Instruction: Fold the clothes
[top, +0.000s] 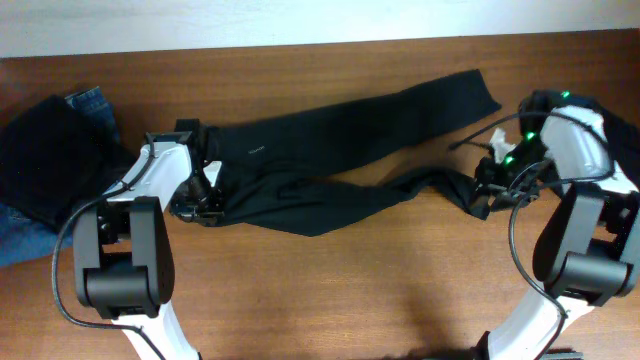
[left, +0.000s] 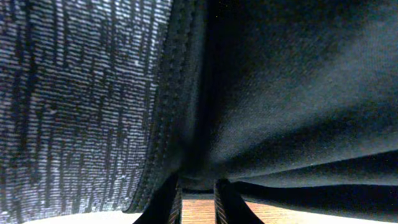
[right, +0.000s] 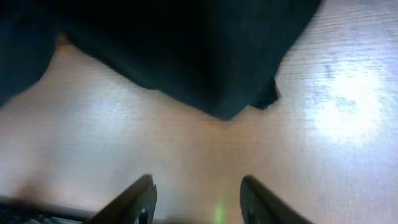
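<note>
Overhead: the black trousers lie stretched across the bench, the waist end at the left and the two legs running right. The left gripper sits at the waist end, its fingers hidden by its own body. The right gripper is at the crumpled end of the nearer leg. Blue jeans lie at the far left, partly under a dark garment and cut off by the frame.

Left wrist: the left gripper is nearly closed, pinching cloth beside the grey waistband; its tips are buried.

Right wrist: the right gripper is parted and empty over bare bench, with blurred black cloth beyond.
</note>
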